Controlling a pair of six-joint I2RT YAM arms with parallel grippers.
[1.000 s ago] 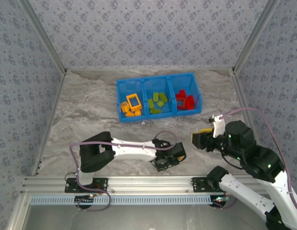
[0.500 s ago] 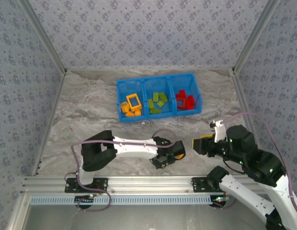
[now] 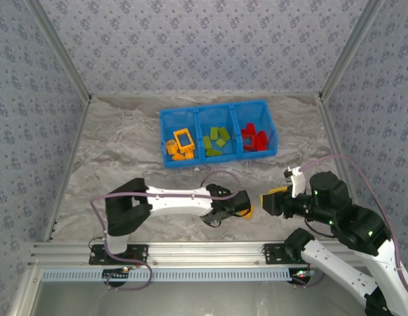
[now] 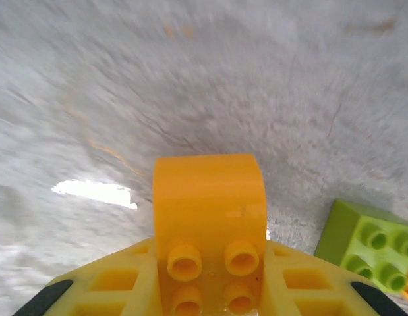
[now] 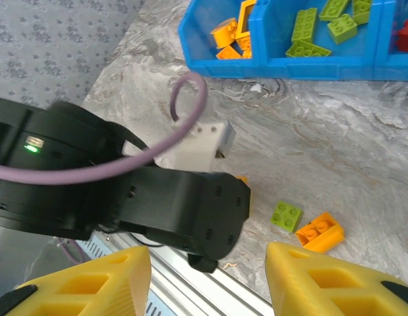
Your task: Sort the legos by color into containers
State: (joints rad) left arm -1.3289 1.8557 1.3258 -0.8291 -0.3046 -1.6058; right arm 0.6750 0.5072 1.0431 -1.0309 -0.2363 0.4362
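The orange brick (image 4: 209, 197) sits between the fingers (image 4: 111, 289) of the left pincer (image 4: 210, 249), which is closed against its sides, low over the table (image 4: 289, 99). Its four studs face the wrist camera and its long axis runs along the fingers. The right wrist view shows a lime green brick (image 5: 286, 216) beside a second orange brick (image 5: 320, 232), and the right pincer (image 5: 209, 253) is half open and empty.

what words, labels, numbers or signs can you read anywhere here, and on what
None: no word, label, number or sign can be read.
The studs of the orange brick are too blurred to tell any marking.
The blue bin shows no label on the walls in view.
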